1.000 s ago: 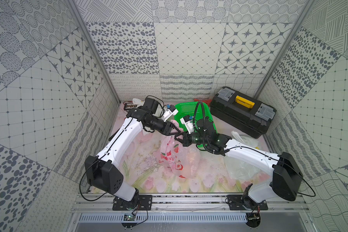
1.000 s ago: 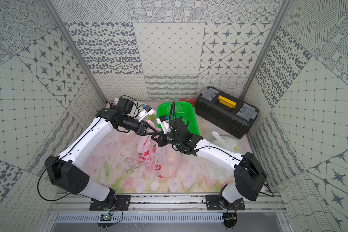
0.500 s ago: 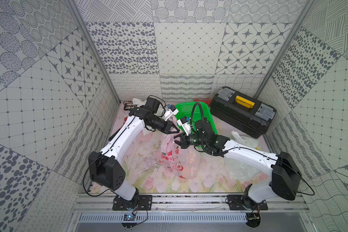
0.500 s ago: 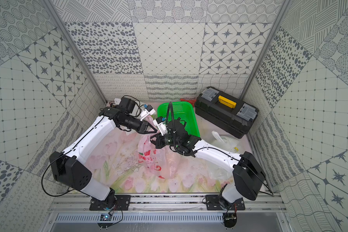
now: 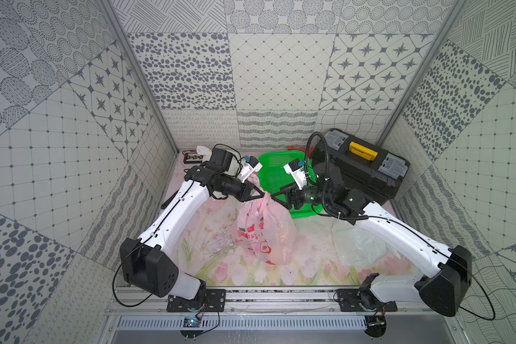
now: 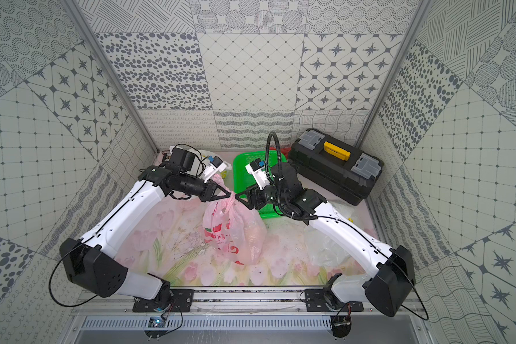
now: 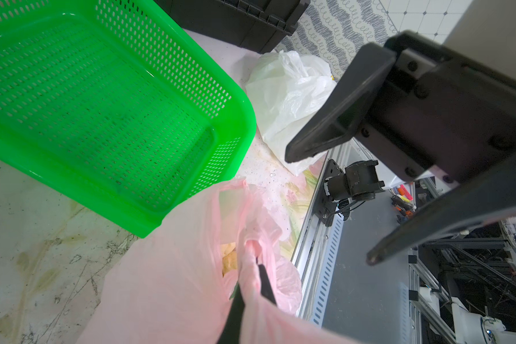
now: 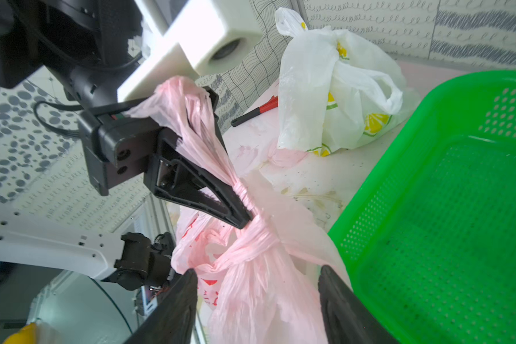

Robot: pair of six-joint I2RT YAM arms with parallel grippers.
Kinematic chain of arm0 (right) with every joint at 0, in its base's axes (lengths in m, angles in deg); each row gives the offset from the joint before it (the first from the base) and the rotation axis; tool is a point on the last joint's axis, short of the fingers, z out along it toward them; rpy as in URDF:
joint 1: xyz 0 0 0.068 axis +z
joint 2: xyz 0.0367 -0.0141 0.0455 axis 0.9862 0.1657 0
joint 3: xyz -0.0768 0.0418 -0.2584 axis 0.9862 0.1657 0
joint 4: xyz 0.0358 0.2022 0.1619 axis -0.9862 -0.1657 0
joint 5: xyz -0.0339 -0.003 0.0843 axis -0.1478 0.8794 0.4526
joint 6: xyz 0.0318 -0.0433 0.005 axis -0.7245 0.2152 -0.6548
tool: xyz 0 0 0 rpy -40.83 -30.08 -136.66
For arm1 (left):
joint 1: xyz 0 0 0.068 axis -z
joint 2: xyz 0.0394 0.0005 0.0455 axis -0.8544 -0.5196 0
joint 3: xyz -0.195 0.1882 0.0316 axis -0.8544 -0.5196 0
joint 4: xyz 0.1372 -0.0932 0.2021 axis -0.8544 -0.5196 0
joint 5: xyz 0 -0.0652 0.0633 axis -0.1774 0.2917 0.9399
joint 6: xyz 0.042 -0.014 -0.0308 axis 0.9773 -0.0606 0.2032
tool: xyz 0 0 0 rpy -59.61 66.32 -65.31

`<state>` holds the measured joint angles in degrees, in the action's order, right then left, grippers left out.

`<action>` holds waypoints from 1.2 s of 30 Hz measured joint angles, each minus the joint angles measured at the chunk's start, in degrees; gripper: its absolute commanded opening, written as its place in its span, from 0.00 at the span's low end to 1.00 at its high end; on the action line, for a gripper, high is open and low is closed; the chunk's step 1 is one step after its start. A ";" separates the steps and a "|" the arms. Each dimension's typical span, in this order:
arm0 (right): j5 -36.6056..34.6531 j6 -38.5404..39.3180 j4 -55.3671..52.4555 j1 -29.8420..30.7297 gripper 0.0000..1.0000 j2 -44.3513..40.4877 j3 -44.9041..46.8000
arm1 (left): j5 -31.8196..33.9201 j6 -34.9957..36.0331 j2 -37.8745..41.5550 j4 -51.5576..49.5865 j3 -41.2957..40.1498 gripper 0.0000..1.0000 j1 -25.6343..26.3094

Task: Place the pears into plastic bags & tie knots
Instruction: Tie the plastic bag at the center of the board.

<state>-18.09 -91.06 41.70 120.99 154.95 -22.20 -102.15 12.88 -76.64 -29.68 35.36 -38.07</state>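
Back-left corner of the bench: white lemon-print plastic bag, handles looped together, looks tied and finished. Red-handled tool lies just beside it.

Left gripper is clamped tight on the twisted handle of the pink strawberry-print plastic bag, pulling it up. The bag body sits mid-bench, just in front of the basket. A bunched knot shows in the pink neck right below the left fingertips; looks formed, maybe not snug. Pears show only as pale yellow lumps through the pink film, count can't tell.

Right gripper stands wide, just to the right of the bag neck, gripping nothing.

Green perforated plastic basket at back middle, no pears showing in it. Further right, toward the front edge, a crumpled white translucent plastic bag lies partly under the right arm; tied or not, can't tell. Black plastic toolbox with yellow handle sits in the back-right corner.

Judgement: nearly done. No loose pears in sight, and pink looks like the last bag. Left to do: cinch the knot, let go.

Surface: tulip-print mat over the bench, stained and specked.

Room: booth of grey-and-white patterned tile panels on three sides. Aluminium rail along the front edge carries both arm bases.
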 measured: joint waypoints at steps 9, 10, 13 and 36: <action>3.04 4.15 -3.50 0.74 0.74 8.48 -3.34 | -0.17 -0.04 1.14 1.81 -0.83 0.00 -0.04; 3.63 3.93 -3.32 1.01 0.73 9.03 -3.34 | -0.20 -0.04 1.25 1.88 -0.87 0.00 -0.04; 4.79 3.08 -2.73 1.90 0.69 10.47 -3.85 | -0.20 -0.04 1.51 1.90 -1.11 0.00 -0.04; -3.72 1.84 4.26 3.96 0.00 13.16 -3.41 | -0.04 -0.59 4.92 2.49 -3.19 0.47 -0.15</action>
<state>-21.80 -89.22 45.96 124.95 168.11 -25.60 -102.20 12.29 -71.73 -27.19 32.17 -38.23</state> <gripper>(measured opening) 0.062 0.396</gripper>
